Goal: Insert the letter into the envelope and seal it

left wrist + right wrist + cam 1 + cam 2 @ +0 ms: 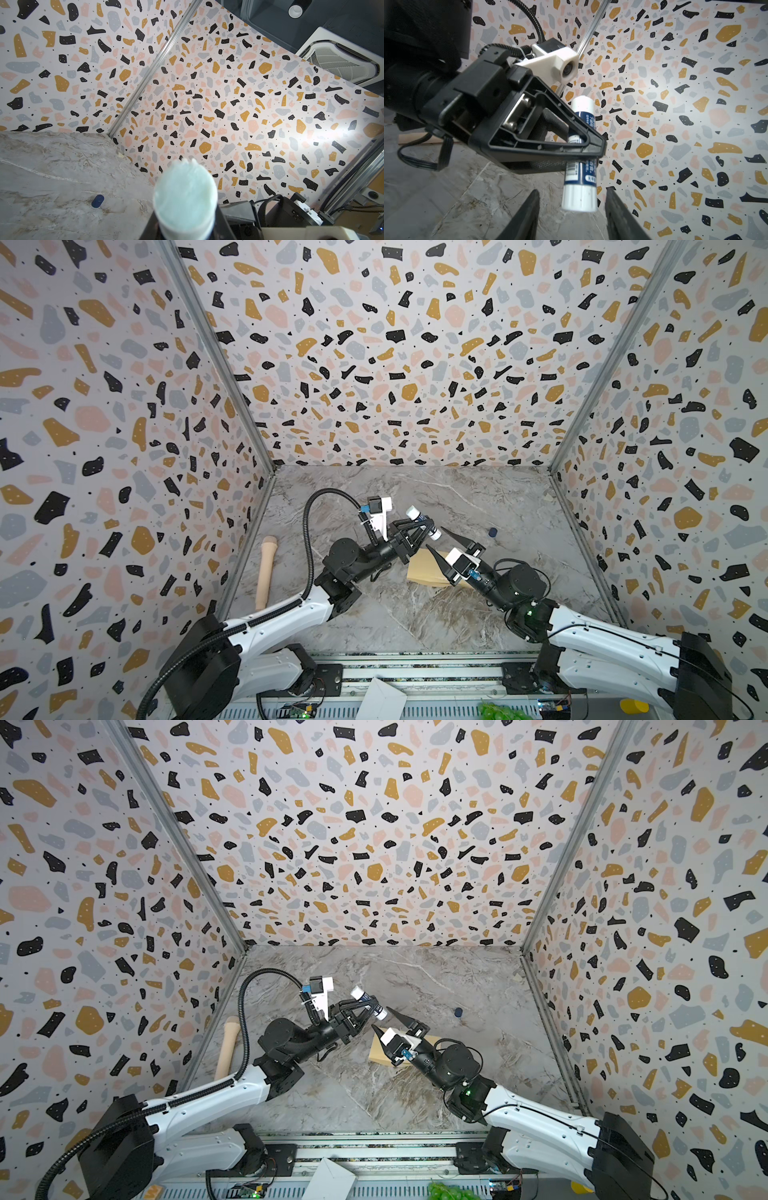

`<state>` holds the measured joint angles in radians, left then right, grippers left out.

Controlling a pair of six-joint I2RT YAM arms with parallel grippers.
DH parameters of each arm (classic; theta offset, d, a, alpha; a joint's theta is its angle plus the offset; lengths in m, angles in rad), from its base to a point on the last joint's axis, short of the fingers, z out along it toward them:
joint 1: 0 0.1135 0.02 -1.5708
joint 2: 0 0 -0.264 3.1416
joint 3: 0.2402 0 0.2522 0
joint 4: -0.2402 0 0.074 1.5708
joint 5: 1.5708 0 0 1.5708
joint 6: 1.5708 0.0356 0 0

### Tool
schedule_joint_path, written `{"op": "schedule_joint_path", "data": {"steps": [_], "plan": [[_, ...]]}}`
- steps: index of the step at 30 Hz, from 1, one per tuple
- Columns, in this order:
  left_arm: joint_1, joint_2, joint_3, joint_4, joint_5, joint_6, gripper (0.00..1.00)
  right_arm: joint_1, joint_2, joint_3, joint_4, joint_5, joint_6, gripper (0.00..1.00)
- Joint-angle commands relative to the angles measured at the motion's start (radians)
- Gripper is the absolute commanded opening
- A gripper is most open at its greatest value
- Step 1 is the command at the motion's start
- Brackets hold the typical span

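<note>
The glue stick (580, 166) is clamped in the left gripper (429, 527); the right gripper (573, 190), parted and empty, flanks its base. The envelope (422, 572) lies mid-frame; the letter is unseen. Off-centre closing could dislodge the stick.

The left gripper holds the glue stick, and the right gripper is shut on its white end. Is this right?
No. The left gripper holds the glue stick, but the right gripper is open: the right wrist view shows its fingers either side of the white end, not touching it.
</note>
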<state>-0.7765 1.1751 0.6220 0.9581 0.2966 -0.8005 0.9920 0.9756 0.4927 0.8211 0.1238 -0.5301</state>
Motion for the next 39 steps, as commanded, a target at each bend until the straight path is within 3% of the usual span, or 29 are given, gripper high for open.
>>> {"op": "schedule_joint_path", "data": {"steps": [1,7,18,25,28,31,33,35,39], "plan": [[-0.003,0.003,0.037,0.050,-0.002,-0.005,0.00,0.009,0.004,0.030,0.059,0.062,-0.048,0.43],[-0.004,0.002,0.033,0.051,-0.002,-0.005,0.00,0.011,0.009,0.036,0.072,0.065,-0.026,0.31],[-0.004,0.000,0.027,0.051,-0.002,-0.006,0.00,0.011,0.008,0.042,0.077,0.045,0.024,0.31],[-0.004,0.003,0.022,0.053,0.001,0.004,0.00,0.005,-0.018,0.056,0.043,-0.019,0.104,0.08],[-0.003,0.004,0.018,0.053,0.009,0.025,0.00,-0.068,-0.047,0.082,-0.032,-0.172,0.257,0.05],[-0.004,0.006,0.017,0.065,0.039,0.057,0.00,-0.235,-0.053,0.118,-0.073,-0.502,0.543,0.04],[-0.004,0.006,0.015,0.089,0.066,0.075,0.00,-0.359,-0.018,0.138,-0.013,-0.759,0.779,0.03],[-0.003,0.007,0.017,0.105,0.090,0.088,0.00,-0.428,0.035,0.153,0.083,-0.930,0.981,0.02],[-0.003,0.005,0.016,0.131,0.122,0.104,0.00,-0.470,0.150,0.189,0.255,-1.130,1.250,0.03]]}}
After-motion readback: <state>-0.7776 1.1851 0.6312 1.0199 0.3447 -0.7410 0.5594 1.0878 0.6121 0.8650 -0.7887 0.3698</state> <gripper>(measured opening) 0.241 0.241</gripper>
